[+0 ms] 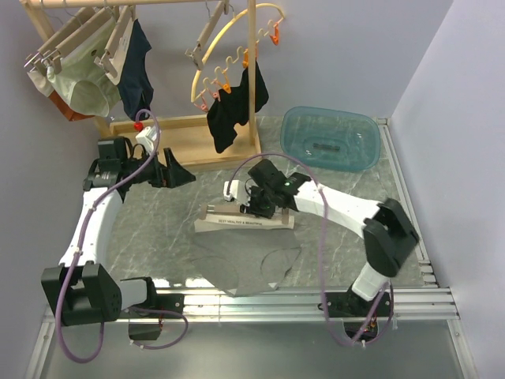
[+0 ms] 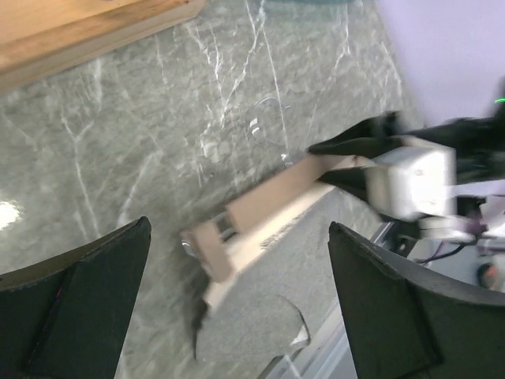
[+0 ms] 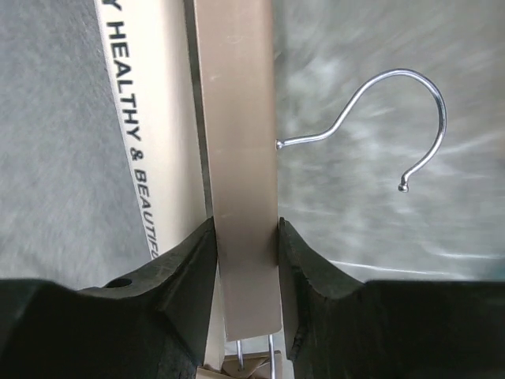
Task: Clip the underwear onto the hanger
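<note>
The pale grey-beige underwear (image 1: 245, 264) lies flat on the marble table, its printed waistband (image 3: 150, 118) along the far edge. On that waistband rests the light wooden hanger (image 1: 230, 212), its wire hook (image 3: 394, 103) pointing away over the table. My right gripper (image 1: 264, 207) holds the bar (image 3: 237, 118) between the hook and the right-hand clip. Its fingers (image 3: 189, 268) press against both sides of the wood near one clip, so my right gripper (image 3: 246, 225) is shut on the hanger. My left gripper (image 1: 175, 174) hovers left of the hanger, wide open and empty. From the left wrist view my left gripper (image 2: 239, 237) looks down on the hanger (image 2: 268, 193) and the underwear (image 2: 260, 316).
A wooden drying rack (image 1: 189, 138) stands at the back left with pale green and navy briefs on hangers. A yellow curved hanger (image 1: 237, 31) carries black garments. A blue plastic tub (image 1: 331, 138) sits at the back right. A metal rail (image 1: 316, 300) runs along the near edge.
</note>
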